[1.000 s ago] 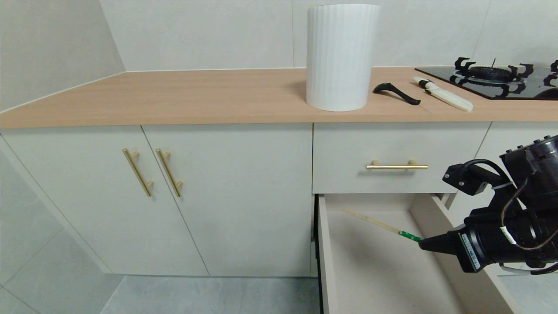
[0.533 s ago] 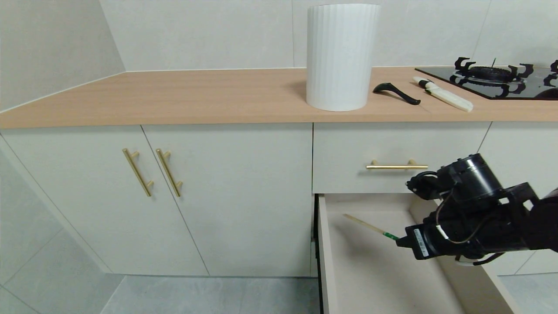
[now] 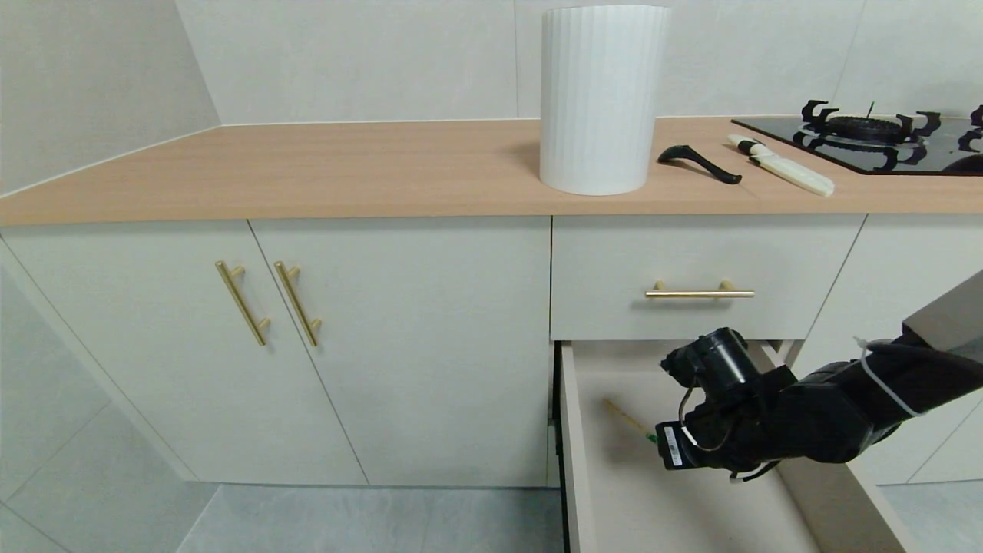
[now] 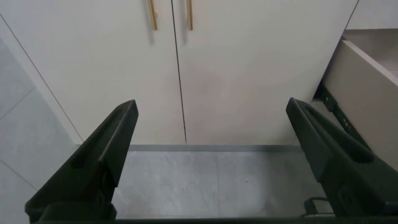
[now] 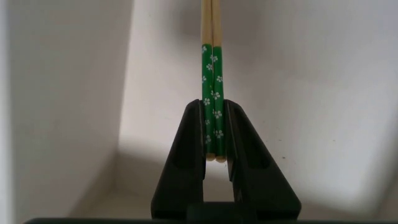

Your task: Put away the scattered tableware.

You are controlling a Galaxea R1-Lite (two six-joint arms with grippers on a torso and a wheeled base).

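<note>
A pair of bamboo chopsticks (image 5: 211,87) with green flowered ends is clamped between my right gripper's (image 5: 216,138) fingers. In the head view the right gripper (image 3: 660,440) is down inside the open lower drawer (image 3: 577,461), and the chopsticks (image 3: 626,418) point toward the drawer's back left, low over its floor. My left gripper (image 4: 211,162) hangs open in front of the cabinet doors (image 4: 180,62), with nothing between its fingers. A black-handled utensil (image 3: 697,163) and a cream knife (image 3: 779,164) lie on the wooden counter (image 3: 307,169).
A tall white ribbed container (image 3: 599,100) stands on the counter beside the utensils. A gas hob (image 3: 875,142) sits at the far right. The upper drawer (image 3: 699,276) is closed above the open one. Grey floor tiles (image 3: 369,518) lie below the cabinets.
My right arm has swung left and down into the open drawer, carrying the chopsticks lower toward its floor. Nothing on the counter has moved.
</note>
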